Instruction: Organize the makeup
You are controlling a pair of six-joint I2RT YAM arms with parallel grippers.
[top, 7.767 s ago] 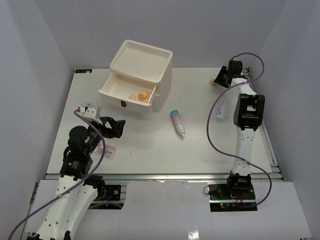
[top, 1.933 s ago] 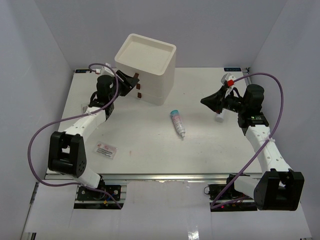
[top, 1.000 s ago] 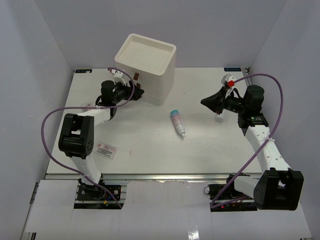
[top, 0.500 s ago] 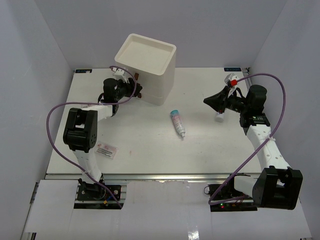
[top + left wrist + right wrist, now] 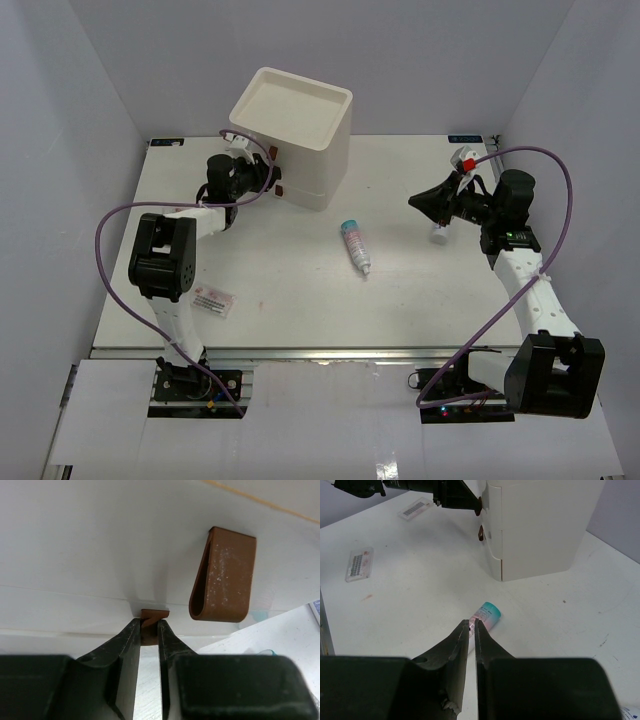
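Tabletop (image 5: 300, 310) of matte white board, marked by a few faint scuffs and a small reddish smudge, sits inside a booth of plain pale grey walls (image 5: 420, 60) on the left, back and right, with an aluminium rail (image 5: 330, 350) along its near edge. A cream plastic drawer chest (image 5: 300, 120) with a shallow tray top stands at the back, left of centre, its drawers pushed in. The left gripper (image 5: 149, 625) reaches its front, fingers pinched together on a small brown tab (image 5: 154, 614) at a drawer edge; a larger brown loop pull (image 5: 222, 575) hangs just beside it on the drawer above. Near the middle of the table lies a white tube with a teal and pink label (image 5: 355, 244), on its side and well apart from the chest. The right gripper (image 5: 471, 625) hangs above the surface on the right with its fingers closed on nothing, the labelled tube below and beyond its tips. A plain white tube (image 5: 440, 233) lies beneath that arm. A flat white packet with red print (image 5: 213, 299) rests near the left front.
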